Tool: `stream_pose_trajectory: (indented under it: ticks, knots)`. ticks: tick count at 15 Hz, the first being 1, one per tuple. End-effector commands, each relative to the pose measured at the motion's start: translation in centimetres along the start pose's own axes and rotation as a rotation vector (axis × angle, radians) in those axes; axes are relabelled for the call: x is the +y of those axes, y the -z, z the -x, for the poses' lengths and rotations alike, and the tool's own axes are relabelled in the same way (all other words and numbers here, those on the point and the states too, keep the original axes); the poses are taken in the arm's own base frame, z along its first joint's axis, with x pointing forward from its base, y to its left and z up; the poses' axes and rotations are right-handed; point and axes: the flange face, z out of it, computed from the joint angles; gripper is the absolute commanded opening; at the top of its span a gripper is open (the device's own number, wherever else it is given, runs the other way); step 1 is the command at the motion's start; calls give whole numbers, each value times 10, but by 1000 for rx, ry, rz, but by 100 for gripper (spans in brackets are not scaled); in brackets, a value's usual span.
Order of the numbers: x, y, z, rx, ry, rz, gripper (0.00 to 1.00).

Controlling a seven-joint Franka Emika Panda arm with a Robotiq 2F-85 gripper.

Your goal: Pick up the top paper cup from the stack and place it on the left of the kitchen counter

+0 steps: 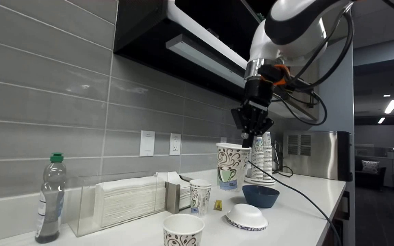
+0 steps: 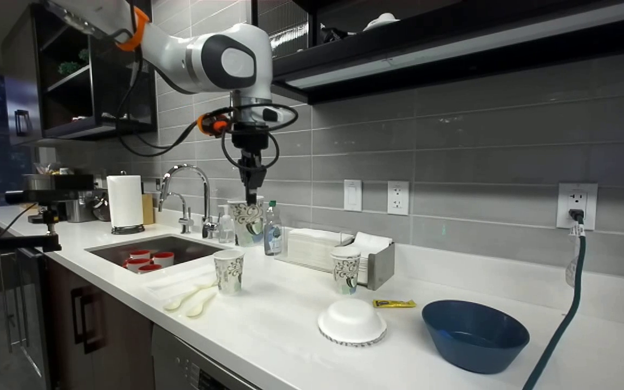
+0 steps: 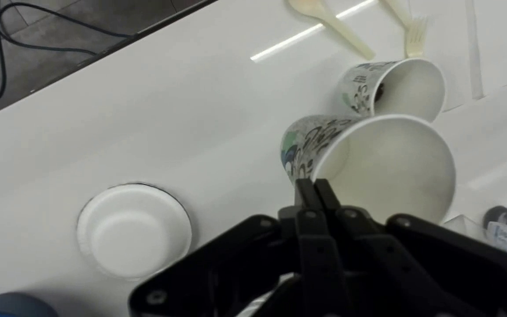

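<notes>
The top paper cup (image 1: 230, 167), white with a dark ornate pattern, hangs roughly upright above the white kitchen counter (image 1: 291, 222). My gripper (image 1: 247, 142) is shut on its rim, one finger inside and one outside, as the wrist view shows at the fingertips (image 3: 314, 182). The held cup also shows in an exterior view (image 2: 247, 225) and in the wrist view (image 3: 390, 167). The stack (image 1: 200, 200) stands on the counter beside the napkin holder, also in an exterior view (image 2: 346, 271); I cannot make it out in the wrist view. Another patterned cup (image 2: 229, 273) stands apart, near the cutlery (image 2: 201, 300).
A napkin holder (image 1: 172, 198) and a green-capped bottle (image 1: 51, 201) stand along the tiled wall. Upturned white bowls (image 2: 352, 319), a yellow packet (image 2: 394, 304) and a dark blue bowl (image 2: 474, 338) lie on the counter. A sink (image 2: 193, 247) holds red mugs. Tall cup towers (image 1: 262, 160) stand behind.
</notes>
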Motion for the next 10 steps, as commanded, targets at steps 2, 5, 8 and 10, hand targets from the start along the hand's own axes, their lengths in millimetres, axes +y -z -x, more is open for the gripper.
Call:
stream_pose_trajectory:
  ticks: [2, 5, 8, 10]
  knots:
    - [56, -39, -9, 2, -110, -26, 1]
    - [82, -62, -15, 40, -172, -21, 1]
    - [101, -87, -19, 91, -230, 5, 1]
    - [113, -102, -22, 113, -276, 12, 1]
